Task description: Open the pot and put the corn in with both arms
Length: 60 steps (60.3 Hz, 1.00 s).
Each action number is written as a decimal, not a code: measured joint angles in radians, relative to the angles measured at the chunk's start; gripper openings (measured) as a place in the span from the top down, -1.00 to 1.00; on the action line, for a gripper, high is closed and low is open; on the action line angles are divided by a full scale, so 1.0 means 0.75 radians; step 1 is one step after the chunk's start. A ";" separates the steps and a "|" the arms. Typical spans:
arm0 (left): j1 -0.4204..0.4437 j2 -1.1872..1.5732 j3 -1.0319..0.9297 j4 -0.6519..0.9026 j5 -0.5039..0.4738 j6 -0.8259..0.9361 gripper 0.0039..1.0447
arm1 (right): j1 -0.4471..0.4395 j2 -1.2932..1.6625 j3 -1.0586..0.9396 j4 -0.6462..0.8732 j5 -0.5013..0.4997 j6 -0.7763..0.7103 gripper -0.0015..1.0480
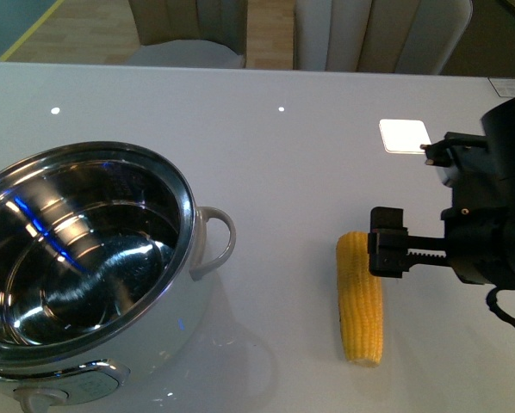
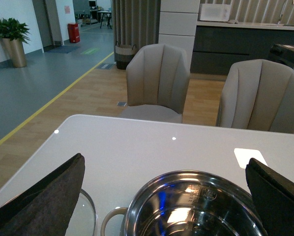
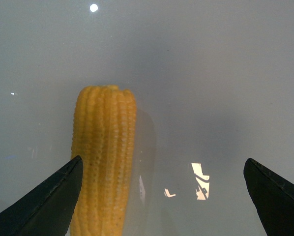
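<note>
Corn (image 1: 361, 297) lies off-centre under the right gripper (image 3: 162, 162), jaws spread wide; an uneven close could roll it across the glossy table (image 1: 283, 155).

The right arm (image 1: 499, 215), bulky and black with a cable looping beneath it, comes in from the right of the front view with its wrist pointed down, the toothed rail of its jaws lying level and one finger block (image 1: 387, 241) out at the rail's end. Its wrist view shows the right jaws spread wide, a dark finger (image 3: 41, 204) on each side of the gap. The left jaws are spread just as wide (only the two dark fingers (image 2: 39, 201) show), that wrist held roughly level, facing forward.
</note>
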 joint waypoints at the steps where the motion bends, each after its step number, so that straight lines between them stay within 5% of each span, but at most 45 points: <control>1: 0.000 0.000 0.000 0.000 0.000 0.000 -0.87 | 0.006 0.015 0.012 -0.001 0.000 0.002 -0.83; 24: 0.000 0.000 0.000 0.000 0.000 0.000 -0.87 | 0.135 0.245 0.076 0.019 0.007 -0.007 -0.83; 48: 0.000 0.000 0.000 0.000 0.000 0.000 -0.87 | 0.158 0.196 0.031 -0.007 0.023 -0.066 0.26; 60: 0.000 0.000 0.000 0.000 0.000 0.001 -0.87 | 0.152 -0.053 0.030 -0.090 -0.049 0.024 0.51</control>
